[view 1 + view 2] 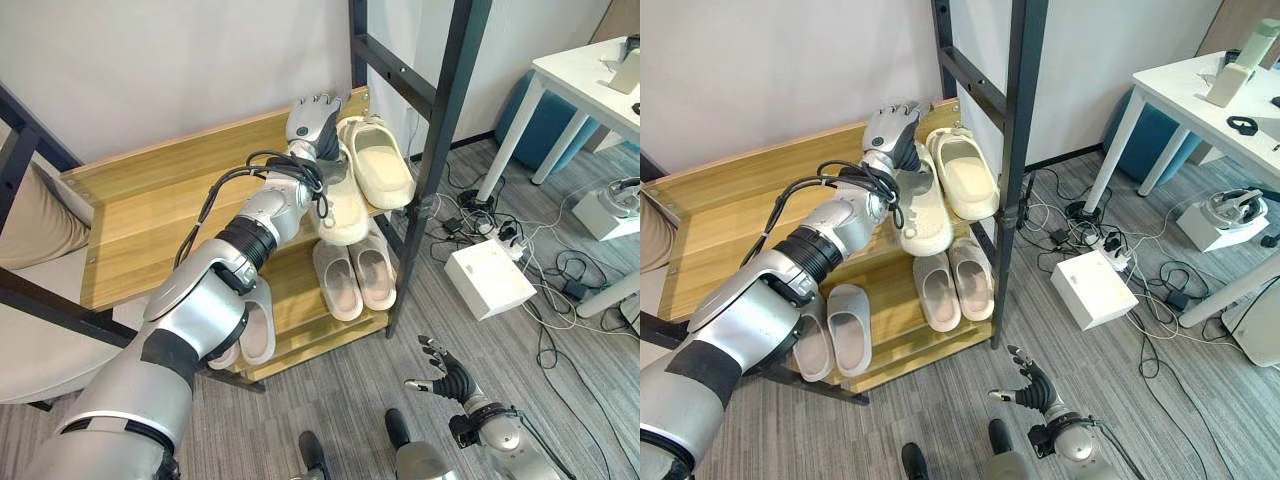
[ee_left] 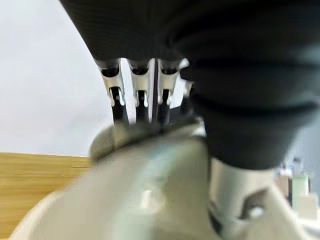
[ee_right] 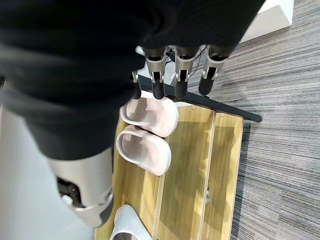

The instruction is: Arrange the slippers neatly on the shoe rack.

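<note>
Letting go, seemingly: left robot hand; cream slipper

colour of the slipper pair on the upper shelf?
Cream, off-white; the upper-shelf slippers show best in the right eye view, the left hand on one.

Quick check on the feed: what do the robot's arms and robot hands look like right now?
Both arms are smooth silver-grey shells with black bands at the joints. The left robot hand has a smooth silver back, a dark ribbed cover over its palm and thumb, silver fingers with dark tips, and black cables looping beside the forearm. The right robot hand looks the same: dark ribbed cover, silver dark-tipped fingers.
</note>
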Available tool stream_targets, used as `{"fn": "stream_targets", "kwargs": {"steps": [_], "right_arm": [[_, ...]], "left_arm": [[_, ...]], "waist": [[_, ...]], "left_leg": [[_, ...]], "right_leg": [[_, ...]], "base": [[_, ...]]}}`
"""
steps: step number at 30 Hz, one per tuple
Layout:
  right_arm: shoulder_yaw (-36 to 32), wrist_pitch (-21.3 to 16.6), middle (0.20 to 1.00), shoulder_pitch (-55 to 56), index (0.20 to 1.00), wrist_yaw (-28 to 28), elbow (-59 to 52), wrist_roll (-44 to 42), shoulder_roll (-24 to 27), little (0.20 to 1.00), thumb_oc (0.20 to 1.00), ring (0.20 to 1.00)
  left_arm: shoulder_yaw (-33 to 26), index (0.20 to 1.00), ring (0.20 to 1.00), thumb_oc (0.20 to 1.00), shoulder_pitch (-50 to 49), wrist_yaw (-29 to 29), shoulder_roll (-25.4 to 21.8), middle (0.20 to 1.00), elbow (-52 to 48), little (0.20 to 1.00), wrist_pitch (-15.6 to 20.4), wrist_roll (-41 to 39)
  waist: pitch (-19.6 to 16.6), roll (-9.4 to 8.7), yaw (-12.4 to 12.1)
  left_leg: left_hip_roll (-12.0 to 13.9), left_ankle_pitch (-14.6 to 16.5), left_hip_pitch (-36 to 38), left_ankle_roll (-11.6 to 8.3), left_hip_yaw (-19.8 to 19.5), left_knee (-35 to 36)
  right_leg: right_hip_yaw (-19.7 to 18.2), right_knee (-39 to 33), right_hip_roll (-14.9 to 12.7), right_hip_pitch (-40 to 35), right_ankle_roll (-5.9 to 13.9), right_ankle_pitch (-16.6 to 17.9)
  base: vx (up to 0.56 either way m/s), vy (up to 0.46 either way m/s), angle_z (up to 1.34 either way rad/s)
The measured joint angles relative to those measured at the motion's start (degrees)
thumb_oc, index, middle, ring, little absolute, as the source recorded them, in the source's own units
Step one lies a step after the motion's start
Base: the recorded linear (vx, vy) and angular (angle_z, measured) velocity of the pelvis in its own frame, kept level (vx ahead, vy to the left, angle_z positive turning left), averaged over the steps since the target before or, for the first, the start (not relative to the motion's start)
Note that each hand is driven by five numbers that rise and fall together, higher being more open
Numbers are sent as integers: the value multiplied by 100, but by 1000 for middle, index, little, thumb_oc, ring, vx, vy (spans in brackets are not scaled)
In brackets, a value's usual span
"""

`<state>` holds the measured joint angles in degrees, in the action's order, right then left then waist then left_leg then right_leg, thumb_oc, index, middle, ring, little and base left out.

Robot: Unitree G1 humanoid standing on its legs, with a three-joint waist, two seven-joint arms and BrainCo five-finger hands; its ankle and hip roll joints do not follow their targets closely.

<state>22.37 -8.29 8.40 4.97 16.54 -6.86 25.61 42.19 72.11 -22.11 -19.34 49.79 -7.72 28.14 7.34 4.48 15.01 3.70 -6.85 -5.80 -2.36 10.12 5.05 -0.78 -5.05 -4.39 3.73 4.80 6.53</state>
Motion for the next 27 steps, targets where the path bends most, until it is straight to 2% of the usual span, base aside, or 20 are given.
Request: {"fn": "stream_targets", "kwargs": {"steps": [7, 10, 11, 12, 14, 18, 24, 27], "right_arm": [[14, 4, 1000, -39, 1000, 43, 0, 4, -1, 1000, 1000, 1000], [21, 10, 1000, -56, 1000, 80, 2, 9, -4, 1000, 1000, 1000], [-1, 41, 1000, -49, 1000, 107, 6, 11, -39, 1000, 1000, 1000], [-18, 106, 1000, -55, 1000, 130, 11, 11, -85, 1000, 1000, 1000], [-42, 120, 1000, -100, 1000, 138, 64, 11, -150, 1000, 1000, 1000], [-39, 128, 1000, -117, 1000, 186, 116, 16, -169, 1000, 1000, 1000], [-38, 128, 1000, -99, 1000, 189, 161, 18, -211, 1000, 1000, 1000], [-43, 127, 1000, -74, 1000, 192, 170, 18, -239, 1000, 1000, 1000]], "left_arm": [[-93, 1000, 1000, 1000, -8, -60, 3, 1000, -52, 1000, 4, -146], [-604, 1000, 1000, 1000, -192, -136, 11, 1000, -379, 1000, 4, -469], [-1115, 1000, 1000, 1000, -646, -209, 57, 1000, -1059, 1000, 72, -896], [-1299, 1000, 1000, 1000, -1035, -285, 101, 1000, -1630, 1000, 173, -1174], [-1297, 1000, 1000, 1000, -1341, -283, 115, 1000, -1853, 1000, 252, -1360], [-1301, 1000, 1000, 1000, -1808, -279, -98, 1000, -2158, 1000, 247, -1297], [-1304, 1000, 1000, 1000, -1832, -262, -394, 1000, -2157, 1000, 184, -841], [-1450, 1000, 1000, 1000, -2086, -239, -423, 1000, -2585, 1000, 188, -767]], "waist": [[2, -2, -32], [5, -6, -38], [3, -2, -106], [6, -7, -134], [9, -12, -198], [12, -17, -406], [21, -45, -474], [23, -61, -498]], "left_leg": [[0, -2, 6, -2, -16, 0], [3, -2, 7, -2, -18, 0], [4, -5, 26, 4, -36, 0], [6, -11, 27, 12, -83, 0], [3, -25, 29, 21, -161, 0], [-1, -21, 62, -19, -253, 0], [-7, -36, 53, -28, -360, -1], [-11, -59, 62, -13, -411, -1]], "right_leg": [[43, -1, -3, -29, 4, -6], [47, -1, 0, -32, 1, -9], [50, 1, 2, -52, 0, -8], [87, 1, 8, -73, -10, -14], [148, 0, 10, -112, -14, -18], [244, -2, 11, -192, -7, -43], [383, -2, 9, -255, -26, -101], [409, -1, 11, -274, -33, -96]], "base": [[-2, -5, 2], [-2, -12, 0], [-4, -39, 5], [13, -31, 11], [10, -15, 18], [-10, -8, 12], [-5, -3, 12], [-8, 7, 4]]}}
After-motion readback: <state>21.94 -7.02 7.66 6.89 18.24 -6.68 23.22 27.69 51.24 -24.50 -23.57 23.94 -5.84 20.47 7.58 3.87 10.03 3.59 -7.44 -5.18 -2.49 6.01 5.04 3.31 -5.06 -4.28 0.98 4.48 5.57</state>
